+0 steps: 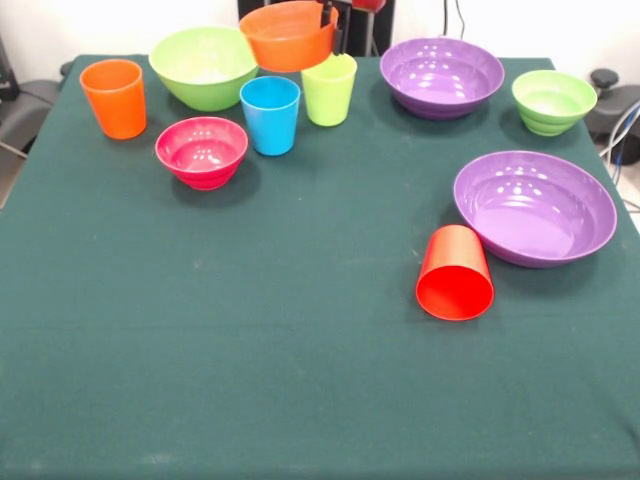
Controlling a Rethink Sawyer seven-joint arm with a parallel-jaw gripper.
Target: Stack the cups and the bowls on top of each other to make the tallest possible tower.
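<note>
I had the orange bowl (288, 36) lifted off the table, tilted, my gripper (331, 16) clamped on its right rim at the top of the view. The bowl hung just over the right edge of the big lime bowl (203, 67), which sat upright on the green cloth (250, 370) at the far side.

The orange cup (114, 97) stood upright near the far left corner, left of the lime bowl. The pink bowl (202, 151) sat in front of the lime bowl, with the blue cup (270, 114) just beside it on the right, upright. The lime cup (328, 89) stood right behind and to the right of the blue one, close under the raised bowl's right side.

Over on the right, one purple bowl (442, 76) sat at the far side, and the small green bowl (553, 101) was near it, toward the right edge. The second purple bowl (534, 206), wider, sat nearer the camera. The red cup (454, 273) lay on its side just beside that bowl's left rim, mouth toward the camera. Nothing was stacked on anything else on the cloth.
</note>
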